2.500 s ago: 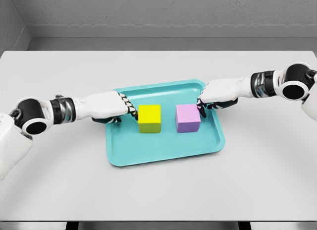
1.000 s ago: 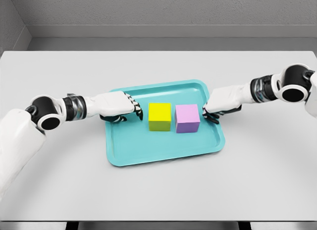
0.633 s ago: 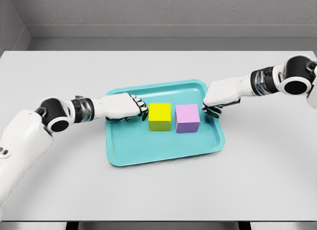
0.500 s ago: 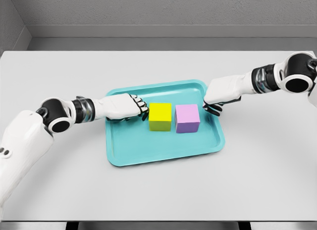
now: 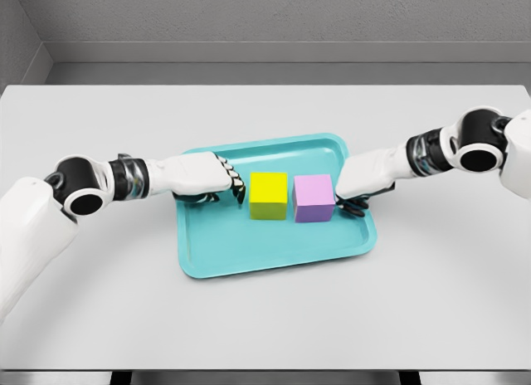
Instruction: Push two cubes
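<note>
A yellow cube (image 5: 268,194) and a purple cube (image 5: 314,197) stand side by side in the middle of a teal tray (image 5: 249,248), with only a narrow gap between them. My left hand (image 5: 224,184) reaches in over the tray's left part, fingers curled, fingertips just left of the yellow cube. My right hand (image 5: 355,196) comes in over the tray's right rim, fingers curled, its knuckles close against the purple cube's right face. Neither hand holds anything.
The tray lies in the middle of a grey table (image 5: 265,319). A grey wall (image 5: 265,20) runs behind the table's far edge.
The yellow cube has slid right toward the purple cube since 2.5 s ago. In the last half second my right hand has dropped lower beside the purple cube; the left hand stays by the yellow cube.
</note>
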